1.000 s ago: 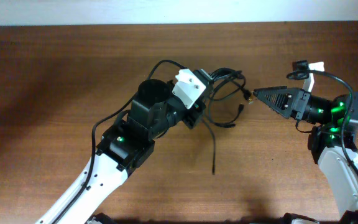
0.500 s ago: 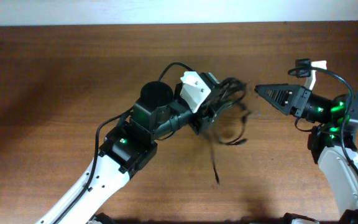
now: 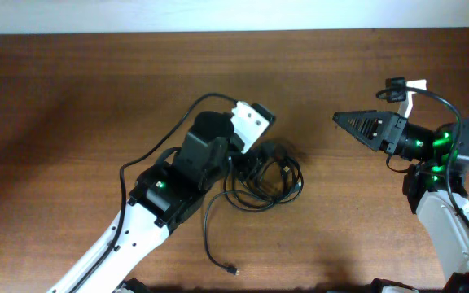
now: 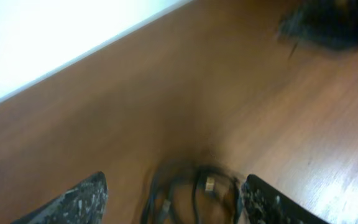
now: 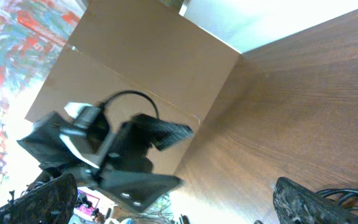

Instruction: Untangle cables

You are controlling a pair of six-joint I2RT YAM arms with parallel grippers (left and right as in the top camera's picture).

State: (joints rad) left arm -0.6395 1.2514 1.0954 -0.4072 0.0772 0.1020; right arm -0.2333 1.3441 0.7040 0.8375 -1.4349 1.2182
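Because the cables (image 3: 265, 181), thin black flexible cords heaped in one loose coil, lie on the brown wooden table (image 3: 72, 98) at the middle of the overhead frame, the left hand (image 4: 174, 179) is by far the nearer. Its two dark fingers (image 4: 79, 196) stand spread and empty high above the coil, which shows between them at the bottom of the left wrist view. One loose tail (image 3: 208, 232) leaves the coil's lower-left side and runs toward the bottom centre, ending in a small plug (image 3: 231, 269); that is the heap's only clear long axis. The right hand (image 3: 338, 120), also spread and empty, hangs well apart at the right, pointing left toward the coil's upper-right side.
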